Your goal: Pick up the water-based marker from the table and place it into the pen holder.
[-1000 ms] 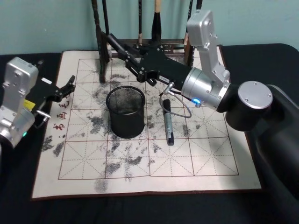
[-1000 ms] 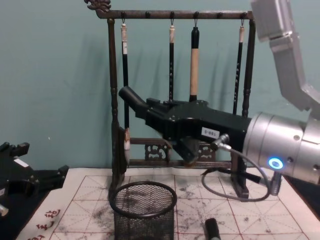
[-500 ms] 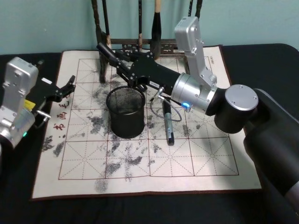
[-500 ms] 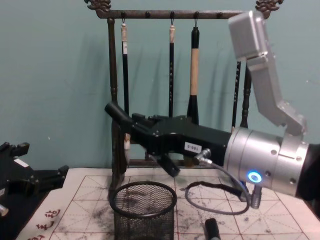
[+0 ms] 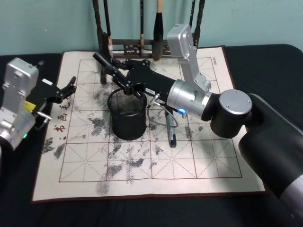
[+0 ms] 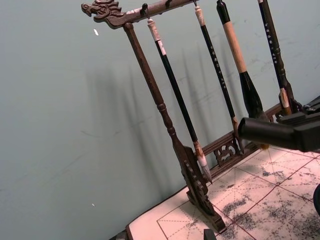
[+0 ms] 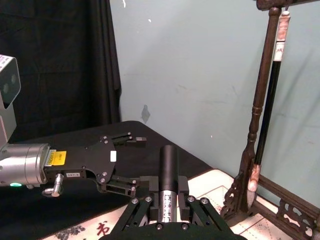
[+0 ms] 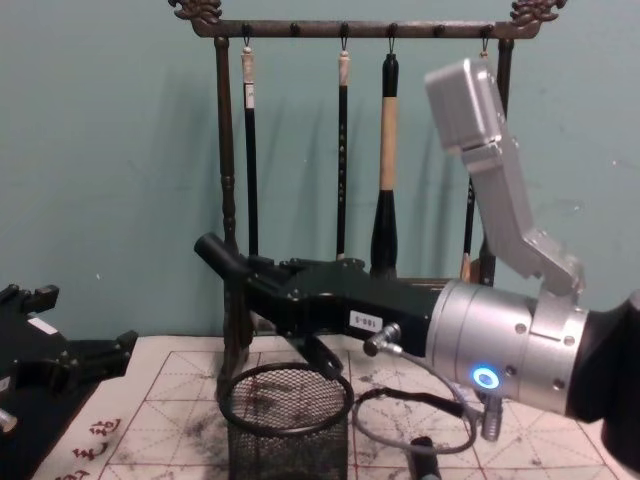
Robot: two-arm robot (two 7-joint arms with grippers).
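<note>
- On the dark table (image 5: 279, 61) lies a white mat (image 5: 199, 161) with red grid and ink stains. All the things of the task stand on the mat or hang over it.
- At the far edge of the mat stands the wooden brush rack (image 8: 345, 28), just behind the work.
- Near the middle of the mat, a little to the robot's left, the pen holder (image 5: 127, 125) stands upright with its mouth open to above.
- Over the holder's far rim hangs the right gripper (image 5: 124, 78), reaching across from the right. Its fingers are closed around the water-based marker (image 5: 104, 63). The holder therefore lies below the gripper and slightly nearer to the robot.
- Beside the left edge of the mat the left gripper (image 5: 70, 86) is parked, well apart from the holder, with its fingers standing apart and nothing between them.
- Between the right fingers the marker is raised off the table. Its long axis is clearly slanted and runs at an angle to the gripper's own line. The free end points to the robot's left and away, toward the left post of the rack, and it seems to pass beyond the holder's rim.
- To my judgement, the marker must be tipped from this slant to steep, one end down over the mouth, before letting go.
- Just right of the holder a second pen (image 5: 170, 130) lies flat on the mat, its long axis running toward and away from the robot.
</note>
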